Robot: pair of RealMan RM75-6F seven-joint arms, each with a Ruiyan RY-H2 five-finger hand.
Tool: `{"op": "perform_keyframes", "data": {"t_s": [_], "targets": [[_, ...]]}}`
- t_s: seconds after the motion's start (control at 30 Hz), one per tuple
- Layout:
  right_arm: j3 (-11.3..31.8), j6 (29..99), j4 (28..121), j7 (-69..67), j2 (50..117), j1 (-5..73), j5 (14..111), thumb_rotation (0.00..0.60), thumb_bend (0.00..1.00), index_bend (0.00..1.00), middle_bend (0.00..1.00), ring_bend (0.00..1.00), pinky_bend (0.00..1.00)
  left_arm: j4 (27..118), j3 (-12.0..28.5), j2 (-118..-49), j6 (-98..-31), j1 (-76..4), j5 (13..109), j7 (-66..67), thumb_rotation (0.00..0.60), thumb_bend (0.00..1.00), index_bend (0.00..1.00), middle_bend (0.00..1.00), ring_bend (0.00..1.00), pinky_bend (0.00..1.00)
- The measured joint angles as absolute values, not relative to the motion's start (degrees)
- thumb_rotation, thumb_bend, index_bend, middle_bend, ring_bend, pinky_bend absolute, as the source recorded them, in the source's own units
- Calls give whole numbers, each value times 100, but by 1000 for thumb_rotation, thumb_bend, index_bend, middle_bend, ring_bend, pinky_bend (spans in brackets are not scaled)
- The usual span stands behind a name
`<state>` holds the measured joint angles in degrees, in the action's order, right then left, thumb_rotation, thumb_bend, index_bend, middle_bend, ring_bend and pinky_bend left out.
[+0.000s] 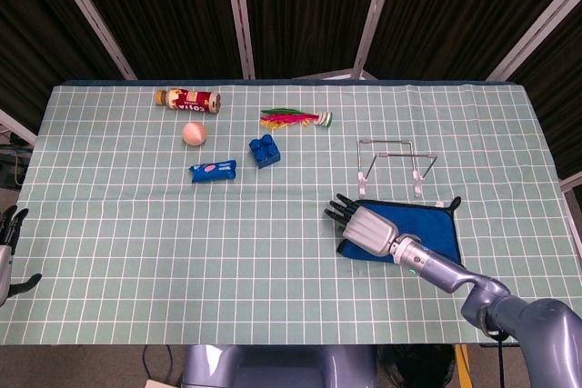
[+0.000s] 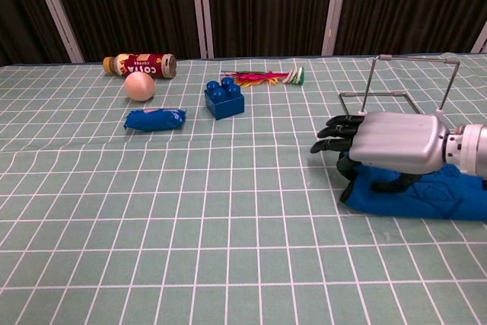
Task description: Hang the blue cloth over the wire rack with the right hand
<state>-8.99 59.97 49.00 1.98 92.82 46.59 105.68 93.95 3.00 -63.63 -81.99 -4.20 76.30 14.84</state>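
The blue cloth lies flat on the table at the right, just in front of the wire rack, which stands upright and bare. My right hand hovers low over the cloth's left edge, palm down. Its fingers stretch out past the edge and its thumb reaches down to the fabric, with nothing held. At the far left edge of the head view my left hand hangs beside the table, fingers apart and empty.
On the far left half of the green checked tablecloth lie a red can, a peach ball, a blue packet, a blue toy brick and a feathered shuttlecock.
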Motion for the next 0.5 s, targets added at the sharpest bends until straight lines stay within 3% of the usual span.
{"op": "perform_keyframes", "data": {"t_s": [0.23,0.5], "targets": [[-911,6174,4843,9,9280,4612,10559,600,391,685,102,0,0,9397,295,-6362,-8195,-424,7637,1481,600,0,0,0,0,0],[-786,6518,4933,-369,9229,4467,10387,600,398,694,119,0,10,9415,290,-6346,-8185,-426,7644,1443,600,0,0,0,0,0]]}}
